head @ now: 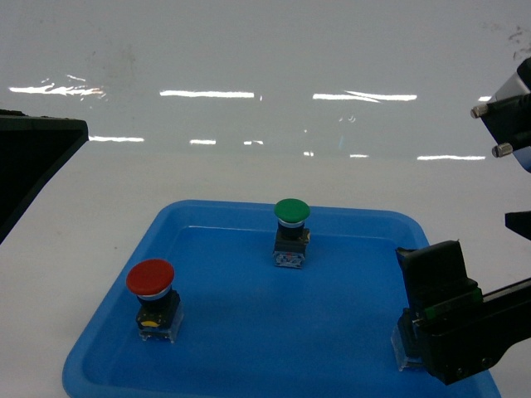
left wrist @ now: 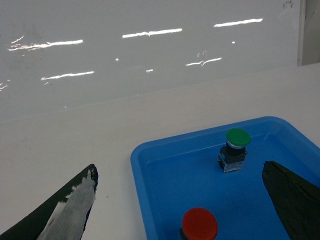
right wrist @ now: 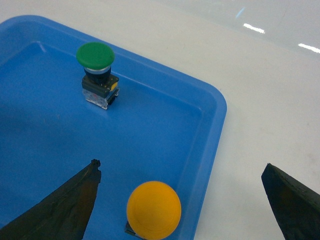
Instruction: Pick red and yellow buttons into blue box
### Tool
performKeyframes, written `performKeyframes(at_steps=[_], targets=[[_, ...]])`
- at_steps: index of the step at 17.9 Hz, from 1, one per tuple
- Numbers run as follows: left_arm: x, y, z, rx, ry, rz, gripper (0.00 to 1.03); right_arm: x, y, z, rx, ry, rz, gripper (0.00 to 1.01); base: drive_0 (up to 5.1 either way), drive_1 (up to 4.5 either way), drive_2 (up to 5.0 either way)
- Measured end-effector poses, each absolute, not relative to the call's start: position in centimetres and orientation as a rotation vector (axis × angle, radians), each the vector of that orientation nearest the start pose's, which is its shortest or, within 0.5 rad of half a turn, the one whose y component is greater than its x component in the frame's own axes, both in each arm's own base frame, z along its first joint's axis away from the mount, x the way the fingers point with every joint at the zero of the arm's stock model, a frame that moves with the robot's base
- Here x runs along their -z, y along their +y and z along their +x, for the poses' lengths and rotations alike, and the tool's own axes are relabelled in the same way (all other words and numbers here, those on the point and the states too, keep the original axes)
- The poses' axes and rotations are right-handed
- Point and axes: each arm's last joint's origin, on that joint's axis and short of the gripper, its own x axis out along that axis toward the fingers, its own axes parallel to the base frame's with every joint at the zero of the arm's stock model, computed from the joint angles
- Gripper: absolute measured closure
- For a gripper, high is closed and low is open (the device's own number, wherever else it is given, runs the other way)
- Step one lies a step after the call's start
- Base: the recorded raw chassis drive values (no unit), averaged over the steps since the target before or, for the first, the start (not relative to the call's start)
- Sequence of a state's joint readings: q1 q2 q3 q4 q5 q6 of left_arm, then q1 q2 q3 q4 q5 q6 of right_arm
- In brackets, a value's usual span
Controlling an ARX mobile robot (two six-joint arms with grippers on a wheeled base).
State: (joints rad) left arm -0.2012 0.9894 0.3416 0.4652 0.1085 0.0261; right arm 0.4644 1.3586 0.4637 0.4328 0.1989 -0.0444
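A: Buttons first, but by size: where do they sit?

B: In the shallow blue tray [head: 249, 348], which fills the lower half of the head view on a white table [head: 249, 166]. The deep blue box is not in any view.

A: And the grippers?

B: The right gripper [right wrist: 180, 200] hangs over the tray's right corner, its two dark fingers [right wrist: 65, 205] spread wide with nothing between them but air; the yellow button [right wrist: 153, 209] stands upright below the gap, just inside the rim. The left gripper [left wrist: 180, 200] is also wide open and holds nothing, low in its own view above the tray's left part.

A: The red button?

B: The red button [head: 151, 279] stands upright at lower left of the tray. A green button [head: 291, 211] stands near the far edge, well apart from both.
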Motion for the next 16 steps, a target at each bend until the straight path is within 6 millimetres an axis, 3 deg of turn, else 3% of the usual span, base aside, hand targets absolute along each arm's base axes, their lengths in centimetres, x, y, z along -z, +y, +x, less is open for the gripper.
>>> performKeyframes(at_steps=[7,12,16], targets=[[-20.7,-4.3,19.7,0.311,0.179,0.034,0.05,-14.9,11.4,23.0,-0.319,0.519,-0.201,0.03,0.0,0.00,0.0],[-20.7,-4.3,19.7,0.311,0.179,0.034,0.05,-13.5,12.0,25.4,-0.330,0.574,-0.196,0.03,0.0,0.00,0.0],[-20.7,-4.3,19.7,0.311,0.179,0.034,0.05,-13.1,11.6,25.5,-0.307,0.615,-0.212,0.03,0.0,0.00,0.0]])
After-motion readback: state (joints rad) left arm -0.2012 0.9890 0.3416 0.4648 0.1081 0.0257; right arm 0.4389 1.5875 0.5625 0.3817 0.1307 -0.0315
